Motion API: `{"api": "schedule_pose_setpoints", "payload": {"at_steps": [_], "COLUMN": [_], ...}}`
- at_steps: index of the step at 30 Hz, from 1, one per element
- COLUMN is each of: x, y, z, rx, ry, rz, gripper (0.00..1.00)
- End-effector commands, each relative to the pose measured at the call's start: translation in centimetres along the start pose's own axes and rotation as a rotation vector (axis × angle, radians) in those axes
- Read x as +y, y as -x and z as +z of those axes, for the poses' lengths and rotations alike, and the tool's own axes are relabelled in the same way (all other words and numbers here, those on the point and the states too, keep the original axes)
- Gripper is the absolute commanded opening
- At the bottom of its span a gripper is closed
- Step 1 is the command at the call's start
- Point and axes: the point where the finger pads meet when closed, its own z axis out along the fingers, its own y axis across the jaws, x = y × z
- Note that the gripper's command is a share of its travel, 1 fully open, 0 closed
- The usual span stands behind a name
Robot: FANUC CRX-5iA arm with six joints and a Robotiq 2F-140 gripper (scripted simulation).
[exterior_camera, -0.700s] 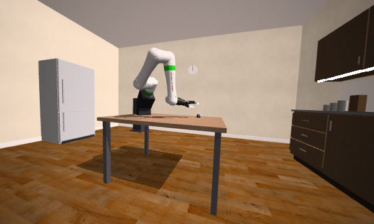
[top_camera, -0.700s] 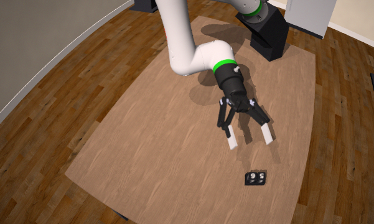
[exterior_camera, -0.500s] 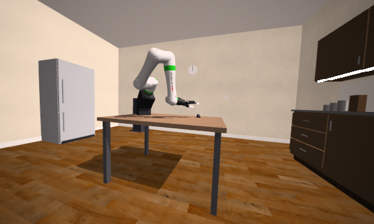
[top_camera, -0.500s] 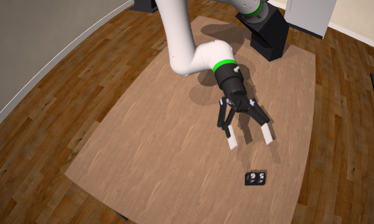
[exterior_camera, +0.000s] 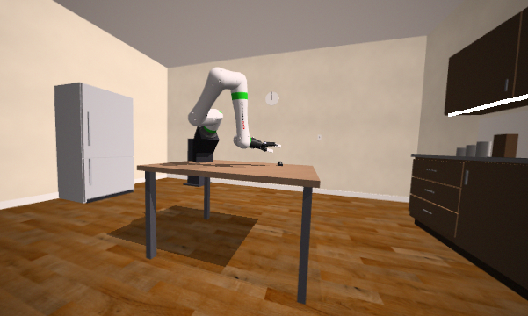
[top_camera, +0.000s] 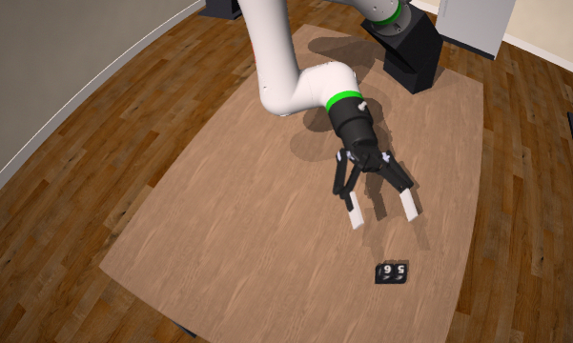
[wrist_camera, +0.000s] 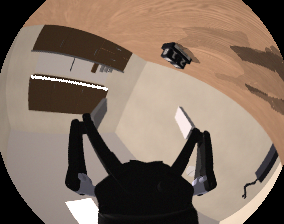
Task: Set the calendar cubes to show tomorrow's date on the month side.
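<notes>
The black calendar, with two dark cubes side by side in its tray (top_camera: 378, 281), stands on the table near its front right part. The left cube (top_camera: 386, 271) has a white digit on top that looks like a 6 from this camera. The right cube (top_camera: 400, 271) has one that looks like a turned 5. The digits on the sides are too small to read. The calendar also shows as a small dark block (exterior_camera: 280, 163) (wrist_camera: 175, 55); the month's name cannot be made out. My gripper (top_camera: 384, 223) (exterior_camera: 274, 148) (wrist_camera: 142, 108) is open and empty, above the table and short of the calendar, fingers pointing nearly level towards it.
The wooden table (top_camera: 248, 210) (exterior_camera: 228, 172) carries the arm's black base (top_camera: 412, 62) at its far end. The table's right edge runs near the calendar. A fridge (exterior_camera: 107, 140) and dark kitchen cabinets (exterior_camera: 492, 197) stand away from the table.
</notes>
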Motion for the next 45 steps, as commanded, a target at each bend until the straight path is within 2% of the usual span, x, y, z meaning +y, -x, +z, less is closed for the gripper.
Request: {"api": "schedule_pose_setpoints", "payload": {"at_steps": [1,5,11,13,15,17,18,19,20,22,23,25,26,30,31,32,33,35,36,39,40,45], "x": [0.0,-0.2,0.2,0.2,0.4,0.4,0.4,0.4,0.4,0.4,0.6,0.6,0.3,0.3,0.6,0.6,0.6,0.6,0.4,0.4,0.6,0.5], "y": [0.0,-0.2,0.2,0.2,0.3,0.3,0.4,0.4,0.4,0.4,0.4,0.4,0.4,0.4,0.4,0.4,0.4,0.4,0.4,0.4,0.3,0.4], "z": [0.1,0.2,0.9,0.9,1.1,1.1,1.3,1.3,1.4,1.4,1.5,1.5,1.7,1.7,1.7,1.7,1.8,1.8,2.0,2.0,2.0,2.2], "rx": [0.000,0.008,0.002,0.002,-0.002,-0.002,-0.001,-0.001,-0.001,-0.001,-0.002,-0.002,0.001,0.001,-0.001,-0.001,0.000,0.000,0.001,0.001,0.000,0.000], "ry": [0.014,0.077,0.246,0.246,0.328,0.328,0.369,0.369,0.409,0.409,0.450,0.450,0.484,0.484,0.526,0.526,0.562,0.562,0.594,0.594,0.632,0.663], "rz": [-0.016,-0.101,-0.279,-0.279,-0.361,-0.361,-0.408,-0.408,-0.454,-0.454,-0.496,-0.496,-0.544,-0.544,-0.582,-0.582,-0.624,-0.624,-0.666,-0.666,-0.702,-0.742], "gripper": [1.00,1.00,1.00,1.00,1.00,1.00,1.00,1.00,1.00,1.00,1.00,1.00,1.00,1.00,1.00,1.00,1.00,1.00,1.00,1.00,1.00,1.00]}}
